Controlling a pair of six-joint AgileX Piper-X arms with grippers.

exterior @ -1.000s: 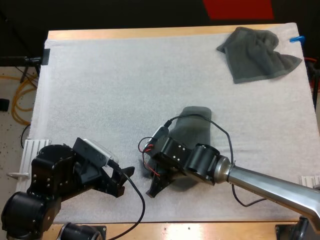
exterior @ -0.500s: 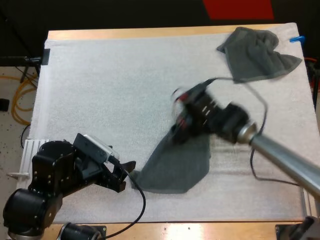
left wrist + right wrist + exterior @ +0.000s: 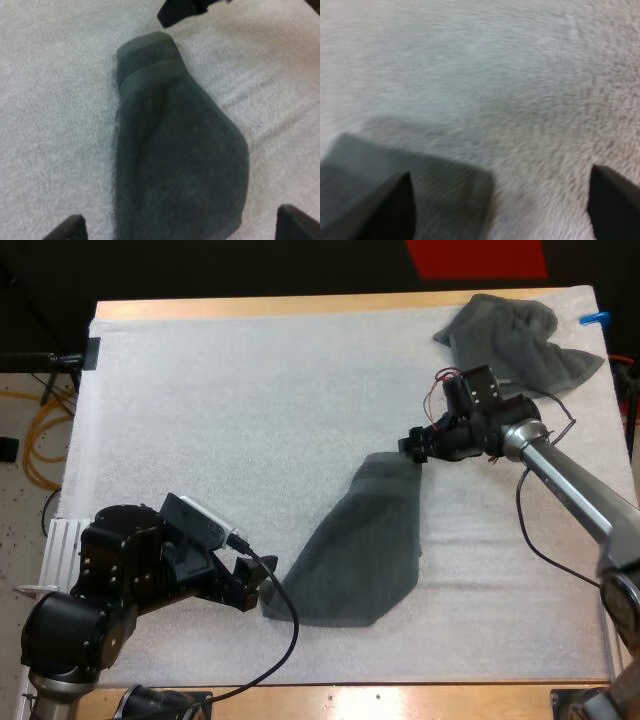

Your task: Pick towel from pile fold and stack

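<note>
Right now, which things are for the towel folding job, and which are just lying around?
For the job: spread-out towel, crumpled towel, left gripper and right gripper, both open.
Just lying about: white mat, wooden table, yellow cords on the floor.

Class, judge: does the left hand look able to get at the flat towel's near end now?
Likely yes: the left hand is open high above the flat towel's near end, nothing between; the right hand is at its far end.
</note>
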